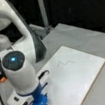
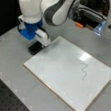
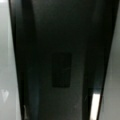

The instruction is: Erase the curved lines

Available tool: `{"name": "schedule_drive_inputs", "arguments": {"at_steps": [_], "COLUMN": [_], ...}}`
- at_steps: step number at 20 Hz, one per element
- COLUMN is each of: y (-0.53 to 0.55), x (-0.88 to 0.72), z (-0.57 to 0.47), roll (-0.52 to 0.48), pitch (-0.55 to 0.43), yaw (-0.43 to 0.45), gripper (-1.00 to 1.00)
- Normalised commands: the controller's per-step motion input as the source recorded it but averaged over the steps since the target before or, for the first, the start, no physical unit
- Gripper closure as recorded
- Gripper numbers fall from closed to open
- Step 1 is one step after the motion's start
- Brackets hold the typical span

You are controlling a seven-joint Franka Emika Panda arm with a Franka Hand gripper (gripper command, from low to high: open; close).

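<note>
The curve lines [image 2: 83, 70] lie unerased on the white board [image 2: 59, 78]: a thin dark grey squiggle, faint against the white, sitting toward a front view's right and just below a bright glare spot [image 2: 84, 56]. In a front view we see the same squiggle [image 1: 65, 63] near the middle of the board [image 1: 79, 89], a short wavy stroke with a small hump.

Nearest to us in a front view is the arm [image 1: 19, 71], bent over with its white wrist pointing down and a blue-lit round cap on top. Below the wrist sits a blue mount, and the gripper [image 2: 36, 48] hangs at the board's corner at a front view's left, over a dark block [image 2: 34, 49] that rests on the table just beside the board's edge. The jaws stand fully open; the wrist view shows only a dark surface [image 3: 61, 70] filling it, with pale strips at either side.

The gripper is well apart from the squiggle, with the whole bare stretch of board between them. The board lies flat on the grey table [image 2: 13, 53], its pale wooden edge showing along the near sides, with open table around it. Farther back we see an orange piece [image 2: 79, 25] and a bluish clear thing [image 2: 99, 28] by the rear frame.
</note>
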Motion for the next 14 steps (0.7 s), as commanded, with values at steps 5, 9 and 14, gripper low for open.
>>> {"name": "schedule_drive_inputs", "arguments": {"at_steps": [5,9,14], "y": [0.01,0.02,0.03], "x": [0.08,0.09,0.07], "z": [-0.12,-0.07,-0.05], "roll": [-0.101,-0.086,-0.073], "pitch": [-0.012,-0.007,-0.030], "yaw": [-0.053,-0.019,-0.028], "gripper": [-1.00,-1.00,-1.00]}}
